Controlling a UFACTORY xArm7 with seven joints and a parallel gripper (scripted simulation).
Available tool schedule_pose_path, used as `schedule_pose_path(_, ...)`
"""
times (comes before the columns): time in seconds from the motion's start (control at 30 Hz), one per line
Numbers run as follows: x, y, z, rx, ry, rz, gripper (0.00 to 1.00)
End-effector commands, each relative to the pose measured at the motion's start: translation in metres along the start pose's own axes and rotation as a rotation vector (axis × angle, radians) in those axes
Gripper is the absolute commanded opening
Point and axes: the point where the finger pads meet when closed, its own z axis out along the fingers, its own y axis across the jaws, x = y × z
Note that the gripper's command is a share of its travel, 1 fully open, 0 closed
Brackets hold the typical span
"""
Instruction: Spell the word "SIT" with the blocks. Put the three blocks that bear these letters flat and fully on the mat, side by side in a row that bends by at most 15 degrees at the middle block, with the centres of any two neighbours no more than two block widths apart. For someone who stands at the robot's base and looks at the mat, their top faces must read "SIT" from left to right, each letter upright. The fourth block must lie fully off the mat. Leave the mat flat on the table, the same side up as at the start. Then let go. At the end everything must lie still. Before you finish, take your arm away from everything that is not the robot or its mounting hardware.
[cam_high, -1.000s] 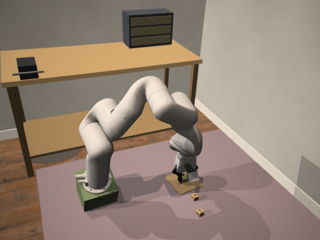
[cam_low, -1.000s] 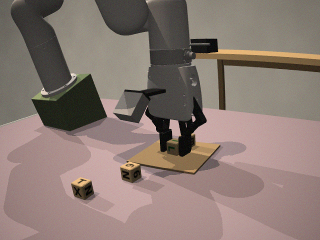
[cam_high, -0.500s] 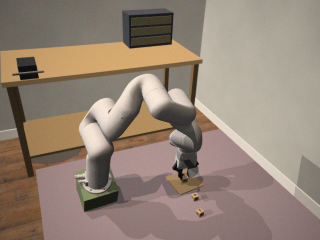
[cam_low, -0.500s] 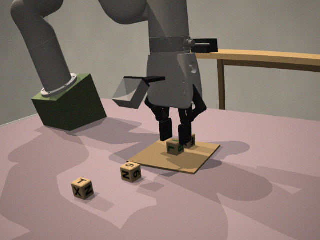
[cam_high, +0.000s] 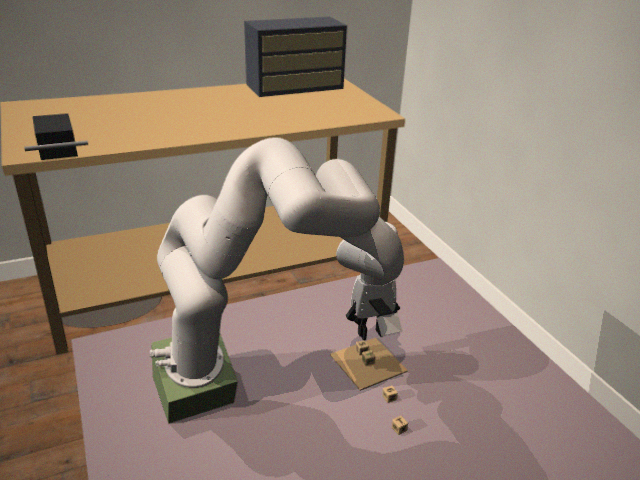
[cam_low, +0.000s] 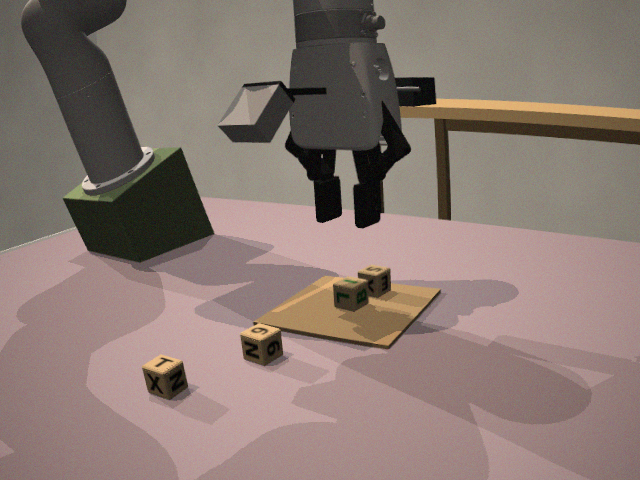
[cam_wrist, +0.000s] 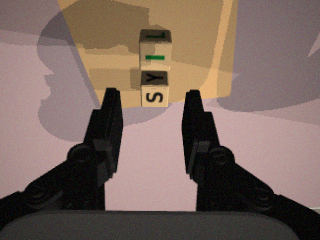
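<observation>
The tan mat lies on the mauve floor cover. Two letter blocks stand on it, side by side and close together: the S block near the mat's far edge and the block with a green I on top. Both also show in the wrist view, the S block and the I block. The T block and a block showing 9 and N lie off the mat. My gripper hangs well above the S block, open and empty.
The robot's green base stands left of the mat. A wooden table with a drawer unit and a black box stands behind. A wall runs along the right.
</observation>
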Motion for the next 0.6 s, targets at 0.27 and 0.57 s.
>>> schedule_pose_path(0.27, 0.0000, -0.0006, -0.0085, 0.001, -0.001, 0.000, 1.00)
schedule_pose_path(0.57, 0.0000, -0.0006, -0.0085, 0.001, -0.001, 0.000, 1.00)
